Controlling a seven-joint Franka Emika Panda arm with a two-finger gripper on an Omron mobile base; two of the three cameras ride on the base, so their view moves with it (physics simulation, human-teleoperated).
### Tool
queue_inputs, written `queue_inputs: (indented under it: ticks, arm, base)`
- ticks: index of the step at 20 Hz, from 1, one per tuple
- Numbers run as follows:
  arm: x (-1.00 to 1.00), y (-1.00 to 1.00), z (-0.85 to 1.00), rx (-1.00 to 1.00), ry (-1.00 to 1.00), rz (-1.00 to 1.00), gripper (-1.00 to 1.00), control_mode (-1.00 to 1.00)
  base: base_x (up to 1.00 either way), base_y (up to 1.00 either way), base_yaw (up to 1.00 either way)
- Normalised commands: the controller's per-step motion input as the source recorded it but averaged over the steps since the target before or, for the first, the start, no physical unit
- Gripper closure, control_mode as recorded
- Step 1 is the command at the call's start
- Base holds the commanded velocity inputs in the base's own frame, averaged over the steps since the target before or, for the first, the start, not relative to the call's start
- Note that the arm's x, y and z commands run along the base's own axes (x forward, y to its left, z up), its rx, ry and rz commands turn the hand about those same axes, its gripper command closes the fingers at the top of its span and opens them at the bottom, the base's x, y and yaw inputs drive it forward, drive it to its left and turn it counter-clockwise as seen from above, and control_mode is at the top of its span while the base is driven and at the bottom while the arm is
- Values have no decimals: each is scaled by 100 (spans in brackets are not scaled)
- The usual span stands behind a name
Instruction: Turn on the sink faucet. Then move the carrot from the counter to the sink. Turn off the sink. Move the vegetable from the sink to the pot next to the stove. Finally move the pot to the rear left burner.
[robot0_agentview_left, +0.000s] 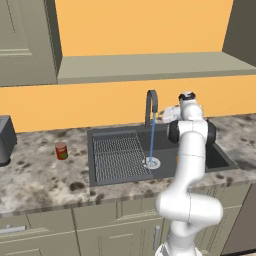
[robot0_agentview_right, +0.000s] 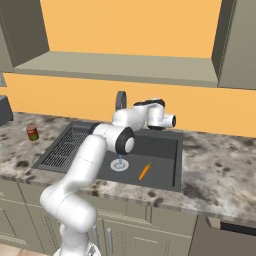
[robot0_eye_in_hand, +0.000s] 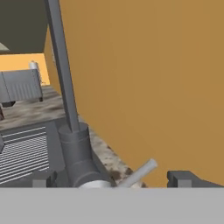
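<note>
Orange carrot (robot0_agentview_right: 144, 171) lies in sink (robot0_agentview_right: 165, 145); faucet (robot0_agentview_left: 151, 106) running.

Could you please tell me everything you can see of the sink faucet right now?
The sink faucet is a slim dark-grey gooseneck of metal-looking finish, upright behind the sink, its arched spout curving over the basin. A thin blue stream falls from it onto the round silver drain, so it is running. In the hand view its thick round base and a pale lever sit between the open claw tips.
</note>
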Motion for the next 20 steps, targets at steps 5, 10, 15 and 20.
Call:
queue_inputs:
  ticks: [5, 10, 15, 20]
  arm:
    - [0, 42, -6, 1, 0, 2, -100, -100]
    - [0, 44, 0, 1, 0, 4, -100, -100]
    - [-1, 49, 0, 0, 0, 7, -100, -100]
    - [-6, 58, 0, 0, 0, 9, -100, -100]
  base:
    - [0, 0, 0]
    - [0, 0, 0]
    - [0, 0, 0]
    - [0, 0, 0]
